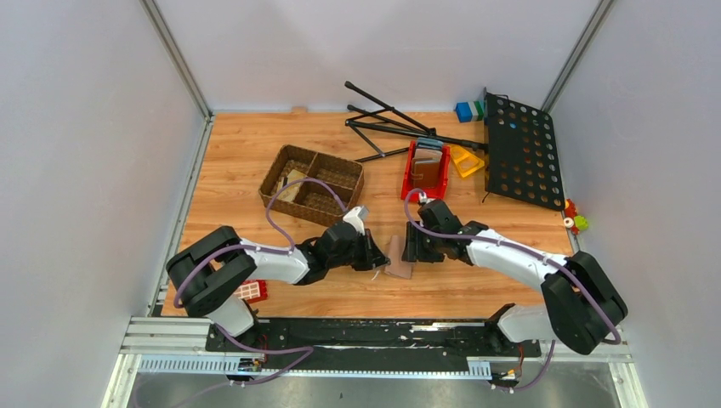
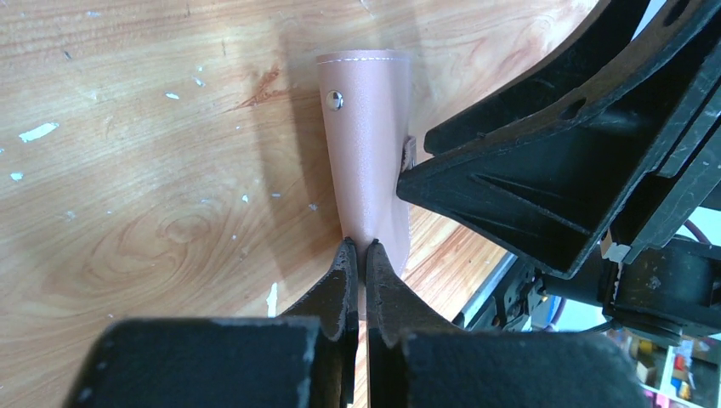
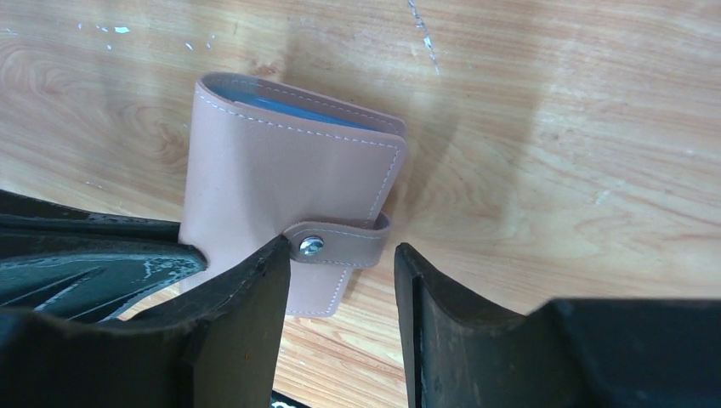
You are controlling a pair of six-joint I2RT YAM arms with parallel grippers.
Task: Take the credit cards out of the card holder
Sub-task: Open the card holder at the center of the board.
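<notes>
The card holder is a taupe-pink wallet on the wooden table between my two grippers, folded shut, with its strap fastened by a metal snap. In the left wrist view my left gripper is shut on the near edge of the card holder. In the right wrist view my right gripper is open, its fingers either side of the strap's end, over the card holder. A blue edge shows between the flaps. The credit cards are hidden.
A wicker basket with compartments stands behind the left arm. A red bin holding a brown wallet, a yellow piece, black stand legs and a perforated black panel lie at the back right. A red block sits by the left arm.
</notes>
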